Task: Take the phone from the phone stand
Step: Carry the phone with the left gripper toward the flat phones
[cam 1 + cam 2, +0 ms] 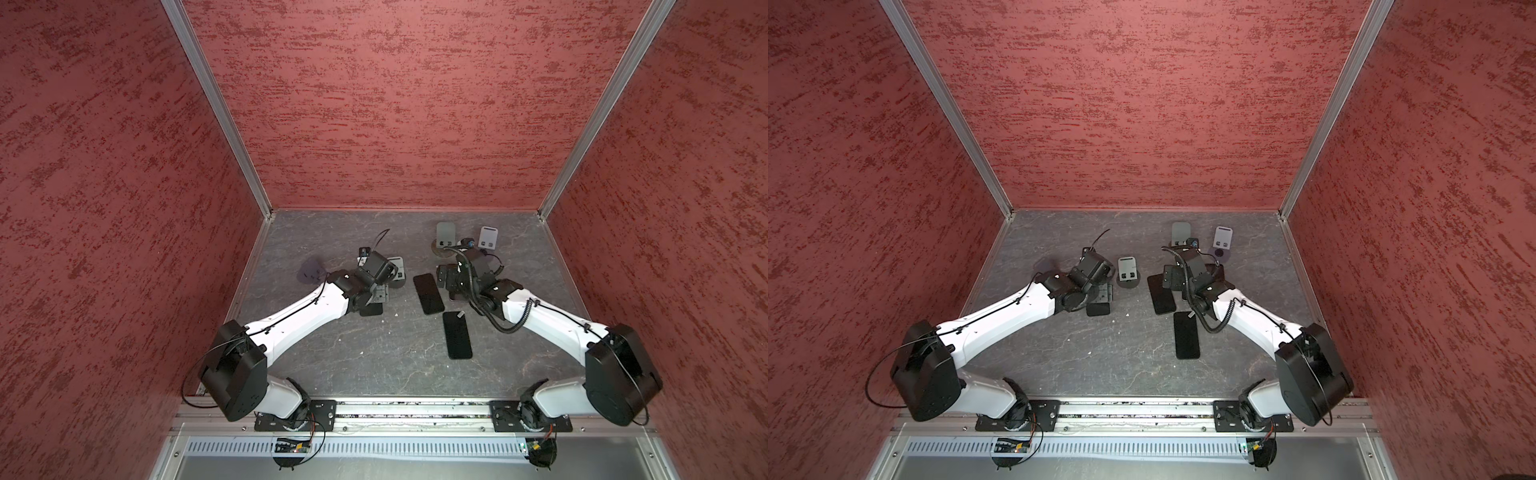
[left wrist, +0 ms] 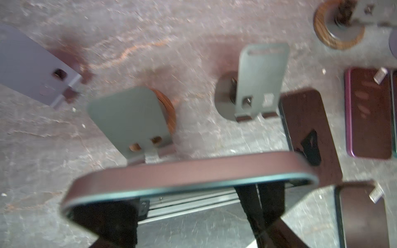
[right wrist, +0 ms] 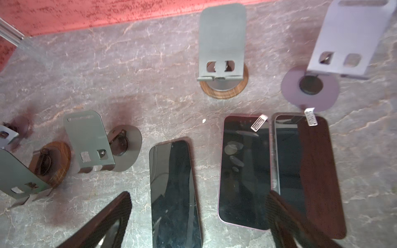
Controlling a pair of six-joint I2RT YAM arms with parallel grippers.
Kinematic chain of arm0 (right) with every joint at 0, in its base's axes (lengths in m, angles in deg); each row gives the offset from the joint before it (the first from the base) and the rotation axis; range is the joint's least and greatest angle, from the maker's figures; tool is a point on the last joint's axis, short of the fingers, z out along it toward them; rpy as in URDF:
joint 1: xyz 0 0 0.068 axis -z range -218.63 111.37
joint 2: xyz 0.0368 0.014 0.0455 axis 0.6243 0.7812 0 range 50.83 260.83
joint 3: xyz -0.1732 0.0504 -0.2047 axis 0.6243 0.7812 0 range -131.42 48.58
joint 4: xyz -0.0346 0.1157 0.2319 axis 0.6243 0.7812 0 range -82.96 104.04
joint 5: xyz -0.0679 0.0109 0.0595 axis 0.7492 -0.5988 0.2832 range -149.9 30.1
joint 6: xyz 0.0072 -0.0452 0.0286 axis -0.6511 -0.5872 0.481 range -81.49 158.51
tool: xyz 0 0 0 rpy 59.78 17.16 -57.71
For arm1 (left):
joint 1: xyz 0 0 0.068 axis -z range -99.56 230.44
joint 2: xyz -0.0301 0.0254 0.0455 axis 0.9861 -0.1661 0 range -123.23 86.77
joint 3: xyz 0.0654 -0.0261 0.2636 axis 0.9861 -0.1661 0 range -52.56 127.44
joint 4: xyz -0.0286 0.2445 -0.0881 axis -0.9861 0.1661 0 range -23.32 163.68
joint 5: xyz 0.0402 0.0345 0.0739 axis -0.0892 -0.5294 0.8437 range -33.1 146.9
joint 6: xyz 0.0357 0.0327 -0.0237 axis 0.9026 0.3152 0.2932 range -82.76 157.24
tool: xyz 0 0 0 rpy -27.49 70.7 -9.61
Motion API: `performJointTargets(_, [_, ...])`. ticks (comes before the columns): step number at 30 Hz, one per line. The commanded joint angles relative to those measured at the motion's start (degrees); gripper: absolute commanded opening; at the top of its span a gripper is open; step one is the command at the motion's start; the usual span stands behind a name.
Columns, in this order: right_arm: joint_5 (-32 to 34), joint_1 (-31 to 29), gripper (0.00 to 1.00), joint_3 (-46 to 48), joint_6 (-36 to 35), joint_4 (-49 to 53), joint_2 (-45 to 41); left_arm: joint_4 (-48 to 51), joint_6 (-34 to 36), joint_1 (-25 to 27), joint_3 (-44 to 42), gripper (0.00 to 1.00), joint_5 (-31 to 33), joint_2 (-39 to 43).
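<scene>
I hold the phone by its long edges in half-closed left jaws: stiff, slick, breakable; it seems clear of the stand; right jaws gape, empty.

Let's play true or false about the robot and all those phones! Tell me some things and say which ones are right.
1. The left jaws hold a phone. True.
2. The right jaws are shut tight. False: they stand wide open and hold nothing.
3. A phone sits on the stand with the wooden ring base by the back wall. False: that grey stand is empty.
4. The pink-edged phone lies flat on the table beside another phone. True.
5. The walls are blue. False: the walls are red.
</scene>
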Motion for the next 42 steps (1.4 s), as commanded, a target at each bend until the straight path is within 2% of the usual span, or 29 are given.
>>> performJointTargets(1, [2.7, 0.6, 0.99, 0.6, -0.1, 0.7, -1.6, 2.5, -4.0, 2.8, 1.9, 0.65, -0.4, -0.3])
performJointTargets(9, [3.3, 0.7, 0.99, 2.7, -0.4, -0.1, -3.4, 0.0, -8.5, 8.0, 1.9, 0.64, -5.5, -4.1])
performJointTargets(20, [3.4, 1.2, 0.99, 4.7, -0.8, -1.5, -4.4, -1.3, -10.8, 11.4, 6.2, 0.65, -10.6, -12.8])
performJointTargets(31, [3.5, 2.3, 0.99, 6.5, -1.1, -2.4, -5.2, -3.2, -11.7, 11.0, 8.9, 0.65, -15.7, -19.7])
performJointTargets(42, [2.6, 3.0, 0.99, 7.3, -1.0, -3.4, -5.5, -5.1, -12.4, 5.5, 10.8, 0.65, -20.4, -25.0])
